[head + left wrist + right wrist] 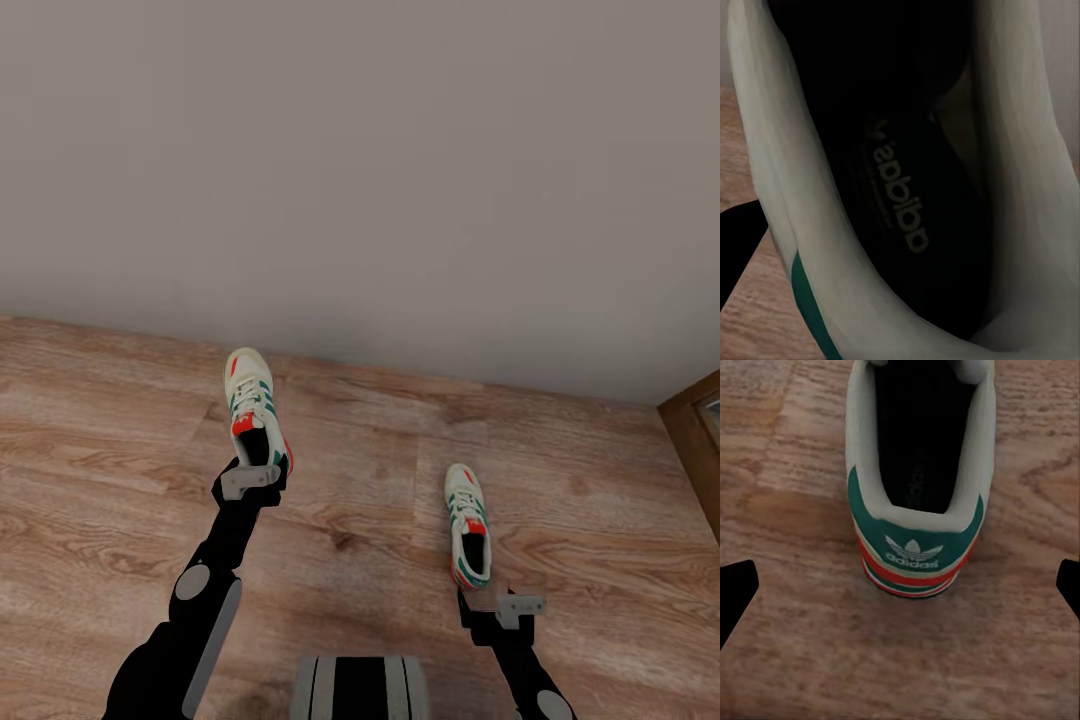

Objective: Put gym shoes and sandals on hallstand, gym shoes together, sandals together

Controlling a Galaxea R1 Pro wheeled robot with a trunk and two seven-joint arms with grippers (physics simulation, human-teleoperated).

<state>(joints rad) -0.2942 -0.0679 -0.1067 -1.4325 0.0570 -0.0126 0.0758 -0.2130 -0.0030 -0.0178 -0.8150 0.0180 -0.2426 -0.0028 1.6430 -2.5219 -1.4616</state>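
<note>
A big grey wall (380,150) meets the wood floor (100,450). The left gripper (252,478) is closed on the heel of one shoe (252,400), which is lifted up. The other shoe (467,535) sits on the floor, and the right gripper (505,606) is wide open just behind its heel.

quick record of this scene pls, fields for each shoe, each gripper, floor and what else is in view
left shoe: at the left gripper, heel toward it; the left wrist view looks straight into its dark insole; seems held, grip itself hidden
right shoe: flat on the floor, toe toward the wall, heel toward the robot
right gripper: open, just behind the right shoe's heel, fingers wide apart, not touching
floor: light brown wood planks
wall: plain grey
far right: brown wooden frame edge
</note>
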